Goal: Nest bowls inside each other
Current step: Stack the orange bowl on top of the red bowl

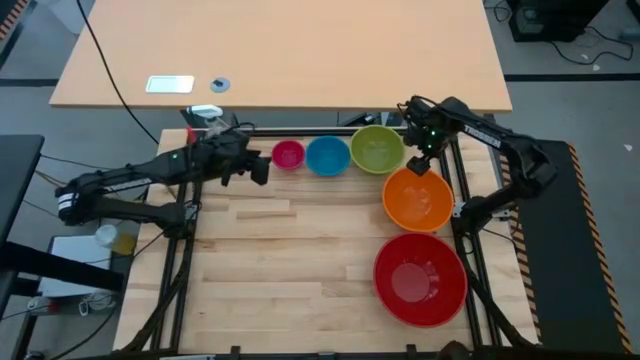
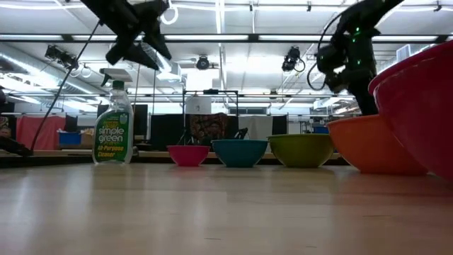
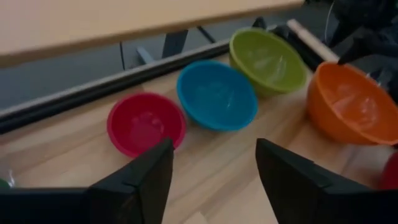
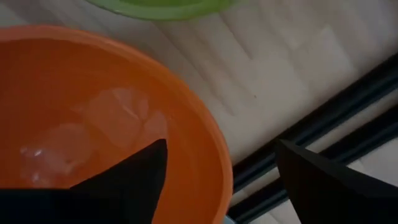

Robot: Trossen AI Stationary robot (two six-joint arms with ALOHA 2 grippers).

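Note:
Five bowls rest on their bases on the wooden table. Pink [image 1: 288,154], blue [image 1: 327,155] and lime green [image 1: 377,149] stand in a row along the far edge. The orange one [image 1: 418,199] and the large red one [image 1: 420,279] stand nearer on the right. My left gripper [image 3: 214,174] hovers open, high above the table just left of the pink bowl [image 3: 146,122]. My right gripper [image 4: 221,168] points down, open, over the orange bowl's far rim [image 4: 208,146]. One finger is above the bowl's inside and one outside it. No touch shows.
A spray bottle [image 2: 113,127] stands at the far left corner, behind my left arm. The black frame rail [image 4: 311,124] runs close along the table's right and far edges, by the orange bowl. The near left half of the table [image 1: 270,270] is bare wood.

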